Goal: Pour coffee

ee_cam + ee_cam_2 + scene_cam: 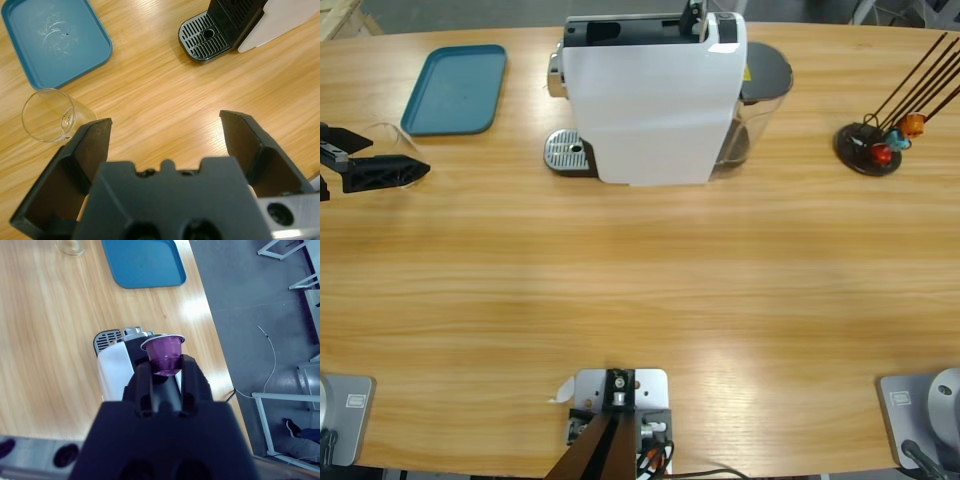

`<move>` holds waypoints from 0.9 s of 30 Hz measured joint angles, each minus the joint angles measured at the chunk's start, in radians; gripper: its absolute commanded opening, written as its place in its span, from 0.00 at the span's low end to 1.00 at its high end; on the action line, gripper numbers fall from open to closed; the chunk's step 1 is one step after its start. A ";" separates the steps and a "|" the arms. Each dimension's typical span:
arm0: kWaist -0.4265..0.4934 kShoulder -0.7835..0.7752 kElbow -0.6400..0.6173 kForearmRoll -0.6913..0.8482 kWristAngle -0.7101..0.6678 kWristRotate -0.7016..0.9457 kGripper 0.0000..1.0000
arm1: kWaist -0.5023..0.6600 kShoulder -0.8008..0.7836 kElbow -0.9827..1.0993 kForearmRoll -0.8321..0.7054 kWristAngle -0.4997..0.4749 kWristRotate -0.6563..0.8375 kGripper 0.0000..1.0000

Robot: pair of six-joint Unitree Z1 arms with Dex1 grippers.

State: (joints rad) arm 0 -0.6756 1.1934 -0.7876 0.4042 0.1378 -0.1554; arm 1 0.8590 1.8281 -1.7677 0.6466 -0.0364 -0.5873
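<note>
No coffee is in view. A clear glass tumbler [47, 115] stands empty on the wood beside the blue tray [55, 40]; it is faint in the high view [388, 132]. My left gripper [165, 122] is open, its jaws spread wide, and the glass sits just outside its left jaw. This gripper shows at the table's left edge [395, 152]. My right gripper [165, 367] is shut on a purple capsule [162, 352], held high above the white coffee machine [115, 370]. The machine [650, 100] stands at the table's back middle with its drip grate [568, 152] on its left.
A black capsule stand [868, 148] with thin rods and orange, red and blue capsules sits at the back right. The blue tray [455, 88] lies at the back left. Beyond the table's far edge is grey floor [250, 315].
</note>
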 measured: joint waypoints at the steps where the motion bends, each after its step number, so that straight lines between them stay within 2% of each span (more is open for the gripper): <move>1: 0.000 0.000 0.000 0.000 0.000 0.000 0.94 | -0.001 0.000 0.005 -0.001 -0.001 0.000 0.09; 27: 0.000 0.000 0.000 -0.001 0.000 0.000 0.94 | -0.002 0.032 0.068 -0.050 -0.001 0.000 0.09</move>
State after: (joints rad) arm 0 -0.6756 1.1934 -0.7874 0.4031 0.1378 -0.1554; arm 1 0.8568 1.8604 -1.6995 0.5962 -0.0377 -0.5873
